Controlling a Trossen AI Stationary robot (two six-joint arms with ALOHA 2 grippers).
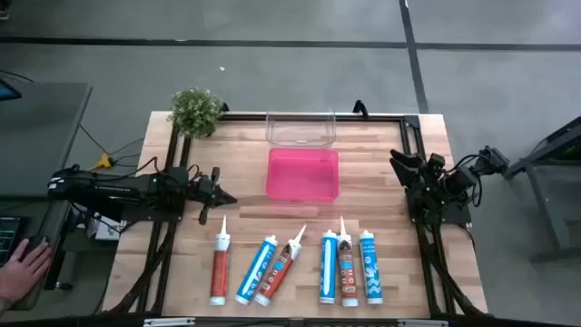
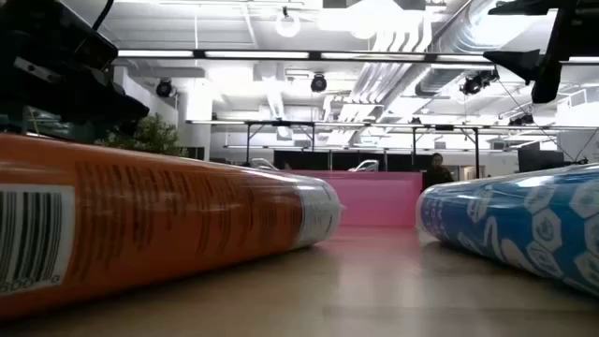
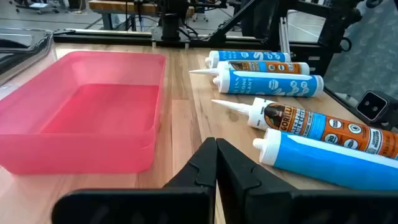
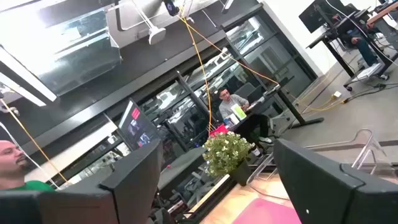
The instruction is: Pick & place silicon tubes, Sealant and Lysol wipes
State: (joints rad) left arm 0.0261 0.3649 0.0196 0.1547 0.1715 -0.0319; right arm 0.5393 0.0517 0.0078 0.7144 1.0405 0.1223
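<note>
Several sealant tubes lie in a row on the wooden table near its front edge: an orange one (image 1: 220, 265), a blue one (image 1: 257, 270), an orange-and-white one (image 1: 281, 265), and a blue (image 1: 328, 266), an orange (image 1: 346, 264) and a blue one (image 1: 369, 267) side by side. They also show in the left wrist view (image 3: 323, 127). My left gripper (image 1: 221, 195) (image 3: 216, 163) is shut and empty, left of the pink bin (image 1: 302, 173). My right gripper (image 1: 399, 162) (image 4: 214, 186) is open and empty at the table's right side. No wipes show.
A clear bin (image 1: 300, 127) stands behind the pink bin. A potted plant (image 1: 195, 111) is at the far left corner. A person's hand (image 1: 23, 268) rests off the table's left. In the low view an orange tube (image 2: 140, 225) and a blue tube (image 2: 524, 225) lie close.
</note>
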